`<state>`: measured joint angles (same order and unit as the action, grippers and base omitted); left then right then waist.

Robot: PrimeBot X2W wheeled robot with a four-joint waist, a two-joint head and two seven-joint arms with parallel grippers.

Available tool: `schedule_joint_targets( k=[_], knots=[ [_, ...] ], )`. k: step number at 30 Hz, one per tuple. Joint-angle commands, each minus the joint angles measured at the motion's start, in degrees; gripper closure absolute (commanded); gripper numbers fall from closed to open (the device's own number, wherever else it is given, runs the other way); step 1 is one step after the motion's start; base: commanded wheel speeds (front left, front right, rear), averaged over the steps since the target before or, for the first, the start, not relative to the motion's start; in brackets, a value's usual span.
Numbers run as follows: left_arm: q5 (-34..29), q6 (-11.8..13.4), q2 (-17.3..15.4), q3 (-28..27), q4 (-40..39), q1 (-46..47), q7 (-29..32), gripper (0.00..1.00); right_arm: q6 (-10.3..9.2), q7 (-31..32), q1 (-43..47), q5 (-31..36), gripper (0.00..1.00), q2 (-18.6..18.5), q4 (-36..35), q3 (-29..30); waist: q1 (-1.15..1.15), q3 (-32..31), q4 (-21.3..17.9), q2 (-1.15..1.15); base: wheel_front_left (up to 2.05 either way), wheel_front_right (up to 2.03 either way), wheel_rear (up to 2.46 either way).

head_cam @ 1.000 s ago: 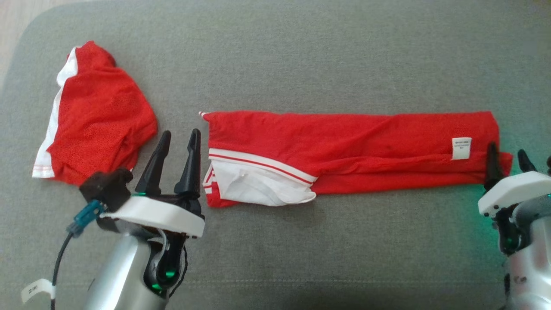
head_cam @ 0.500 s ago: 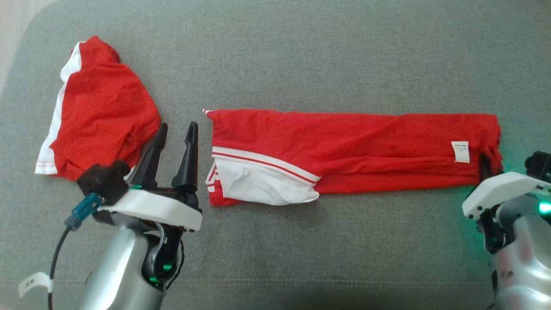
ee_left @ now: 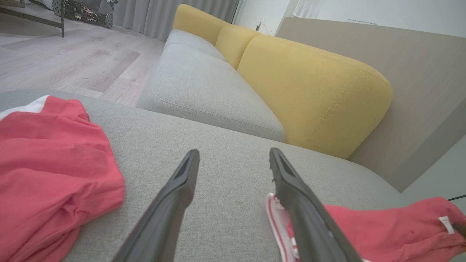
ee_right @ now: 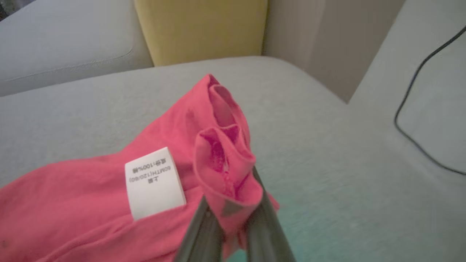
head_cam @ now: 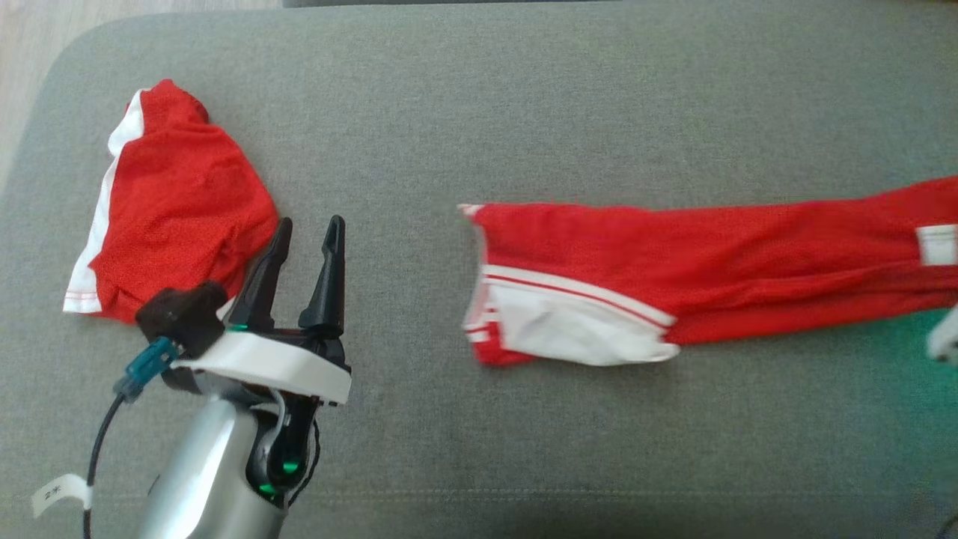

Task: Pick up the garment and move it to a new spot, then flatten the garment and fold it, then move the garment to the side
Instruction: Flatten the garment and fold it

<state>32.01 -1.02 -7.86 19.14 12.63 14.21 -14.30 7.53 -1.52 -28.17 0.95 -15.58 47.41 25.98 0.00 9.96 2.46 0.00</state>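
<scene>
Right gripper (ee_right: 233, 209) is pinching the bunched end of the long red garment (head_cam: 673, 251), with fabric squeezed between its fingers and the white label (ee_right: 154, 182) just beside the pinch at 10 o'clock. In the head view the garment lies stretched over the gray cushion (head_cam: 479, 112), from the middle out to 3 o'clock. Left gripper (head_cam: 310, 228) sits at 8 o'clock, fingers spread and holding nothing, right next to a crumpled second red garment (head_cam: 179, 209) at 10 o'clock.

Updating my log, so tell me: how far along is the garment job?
Done: the garment looks folded into a strip on the cushion. In hand: the right gripper pinches its labelled end. Left: folding that end back toward the middle and releasing; the left gripper stands open.
</scene>
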Motion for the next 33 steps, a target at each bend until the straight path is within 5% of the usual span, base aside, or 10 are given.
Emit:
schedule_joint_targets(
  k=[1, 5, 13, 21, 33],
  knots=[
    [-0.1, 0.1, -1.0, -2.2, -1.6, 1.6, -0.7, 0.0, -0.04, -0.9, -2.2, 2.2, 1.0, -1.6, -2.6, 0.7, 0.0, -0.2, 0.0, 0.0, 0.0, 0.0, 0.0],
    [0.1, 0.2, -0.6, -2.1, -1.4, 1.2, -0.7, 0.0, -0.04, -0.5, -2.9, 6.8, 1.0, 1.6, -4.7, 3.2, 0.0, -1.2, 0.0, 0.0, 0.0, 0.0, 0.0],
    [0.3, 0.4, -0.3, -1.9, -1.1, 0.3, -0.7, 0.0, -0.04, 1.2, -2.2, 5.0, 1.0, 7.9, -8.9, -2.2, 0.0, -3.0, -0.9, 0.0, 0.0, 0.0, 0.0],
    [1.1, 0.4, 0.6, -1.7, -0.9, -0.3, -0.7, 0.0, -0.04, 5.6, 2.6, -6.4, 1.0, 12.1, -19.3, -16.6, 0.0, -5.1, -1.7, 0.0, 0.0, 0.0, 0.0],
    [1.1, -0.1, 1.9, -1.6, -0.3, -1.0, -0.7, 0.0, -0.04, 9.2, 9.8, -25.0, 1.0, 12.7, -32.0, -38.4, 0.0, -5.7, -0.7, 0.0, 0.0, 0.0, 0.0]
  ],
)
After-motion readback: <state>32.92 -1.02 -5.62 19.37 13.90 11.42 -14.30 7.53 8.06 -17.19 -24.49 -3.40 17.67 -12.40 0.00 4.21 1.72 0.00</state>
